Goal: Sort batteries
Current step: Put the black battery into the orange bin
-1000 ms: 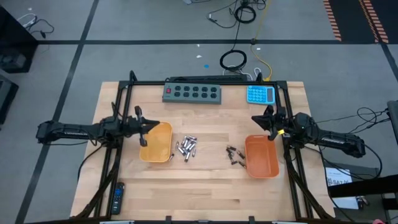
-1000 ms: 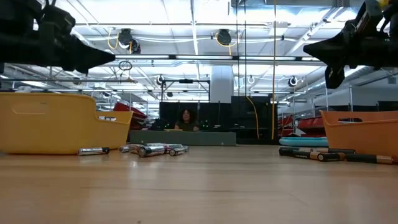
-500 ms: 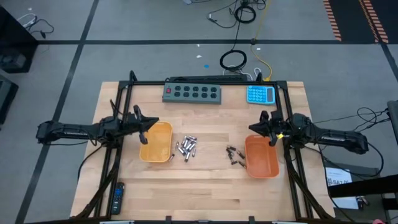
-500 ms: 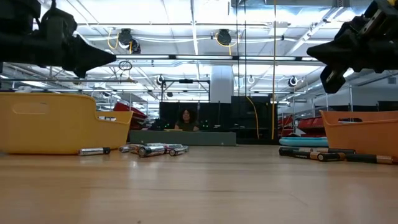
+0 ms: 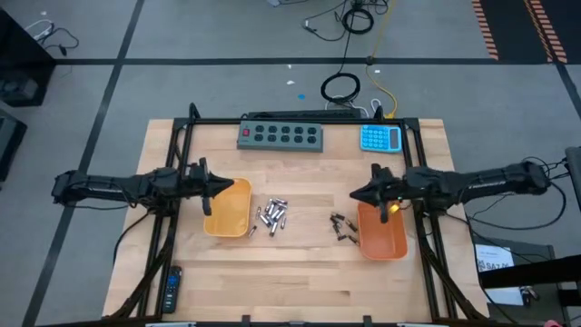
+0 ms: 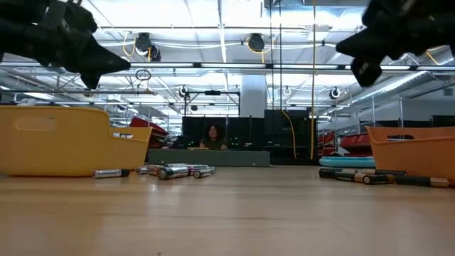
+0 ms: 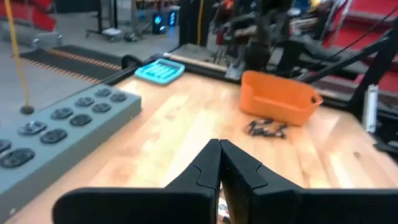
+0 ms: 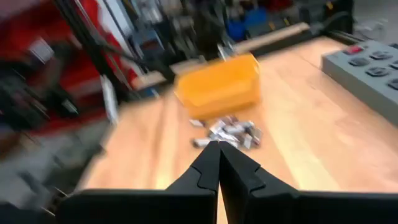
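A cluster of silver-grey batteries point(image 5: 272, 216) lies on the table beside the yellow tray point(image 5: 229, 211), also seen as batteries point(image 8: 227, 132) in the right wrist view. Dark batteries point(image 5: 342, 227) lie beside the orange tray point(image 5: 386, 234), and show as dark batteries point(image 7: 266, 127) in the left wrist view. My left gripper point(image 5: 219, 186) hovers shut over the yellow tray's far left rim. My right gripper point(image 5: 357, 193) hovers shut above the table just off the orange tray's far left corner. Both grippers, left point(image 7: 219, 168) and right point(image 8: 219, 163), are empty and well above the table.
A grey power strip point(image 5: 280, 135) and a blue calculator point(image 5: 380, 138) lie along the far edge. A black remote control point(image 5: 171, 289) sits near the near left corner. Bare wood stretches along the near side and between the two battery clusters. A person sits in the room beyond point(image 6: 212, 137).
My right gripper has swung toward the table's left, from over the orange tray's far rim to just beyond its far left corner, and the arm has stretched out. The batteries and trays have stayed where they were.
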You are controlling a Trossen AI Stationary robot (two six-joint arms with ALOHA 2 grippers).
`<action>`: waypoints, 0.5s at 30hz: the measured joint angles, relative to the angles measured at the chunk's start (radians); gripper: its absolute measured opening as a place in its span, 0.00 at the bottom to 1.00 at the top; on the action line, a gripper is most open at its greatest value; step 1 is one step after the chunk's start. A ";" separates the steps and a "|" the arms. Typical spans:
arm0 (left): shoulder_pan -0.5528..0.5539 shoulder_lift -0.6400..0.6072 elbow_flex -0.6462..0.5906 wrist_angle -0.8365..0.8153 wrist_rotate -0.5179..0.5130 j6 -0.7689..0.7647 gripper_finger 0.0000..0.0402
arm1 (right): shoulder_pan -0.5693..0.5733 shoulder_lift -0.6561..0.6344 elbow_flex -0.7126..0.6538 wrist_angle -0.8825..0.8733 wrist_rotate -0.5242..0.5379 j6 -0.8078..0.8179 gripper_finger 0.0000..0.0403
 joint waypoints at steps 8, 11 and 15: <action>-0.071 0.123 0.052 -0.001 -0.141 0.044 0.05 | 0.023 0.443 0.320 -0.289 0.023 -0.122 0.16; -0.071 0.162 0.081 0.000 -0.187 0.043 0.09 | 0.026 0.611 0.447 -0.478 0.020 -0.158 0.31; -0.070 0.222 0.122 0.012 -0.220 0.048 0.19 | 0.028 0.769 0.601 -0.672 0.019 -0.180 0.46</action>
